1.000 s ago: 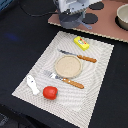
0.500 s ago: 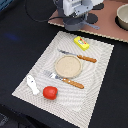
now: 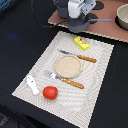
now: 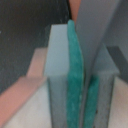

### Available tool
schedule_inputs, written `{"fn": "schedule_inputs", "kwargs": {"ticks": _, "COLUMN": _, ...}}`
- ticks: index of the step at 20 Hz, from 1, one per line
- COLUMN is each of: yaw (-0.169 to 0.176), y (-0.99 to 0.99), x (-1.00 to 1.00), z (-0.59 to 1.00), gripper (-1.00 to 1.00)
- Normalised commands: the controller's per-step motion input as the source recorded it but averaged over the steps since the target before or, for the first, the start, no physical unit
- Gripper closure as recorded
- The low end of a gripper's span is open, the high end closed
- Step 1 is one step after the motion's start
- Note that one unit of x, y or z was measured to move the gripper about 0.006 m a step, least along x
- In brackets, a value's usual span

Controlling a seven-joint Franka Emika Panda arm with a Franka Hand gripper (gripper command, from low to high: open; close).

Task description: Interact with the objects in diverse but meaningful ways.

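Observation:
My gripper is at the far edge of the scene, right over the grey frying pan on the brown board. In the wrist view the green pads are closed against a thin grey wall, which looks like the pan's rim. The cream-coloured bowl stands at the exterior view's far right. On the placemat lie the yellow packet, the white fish-like piece and the red tomato. The sausage is out of view.
A round tan plate sits mid-mat between an orange-handled knife and fork. The woven placemat lies on a black table. The brown board runs along the back.

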Motion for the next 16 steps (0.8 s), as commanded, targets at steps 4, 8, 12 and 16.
{"fn": "schedule_inputs", "kwargs": {"ticks": 4, "yaw": 0.206, "y": 0.09, "x": 0.44, "z": 0.16, "gripper": 1.0}}
{"fn": "schedule_inputs", "kwargs": {"ticks": 8, "yaw": 0.215, "y": 0.13, "x": 0.38, "z": 0.02, "gripper": 1.0}}
{"fn": "schedule_inputs", "kwargs": {"ticks": 12, "yaw": 0.193, "y": 0.32, "x": 0.32, "z": 0.0, "gripper": 1.0}}
{"fn": "schedule_inputs", "kwargs": {"ticks": 16, "yaw": 0.161, "y": 0.42, "x": 0.26, "z": 0.29, "gripper": 1.0}}
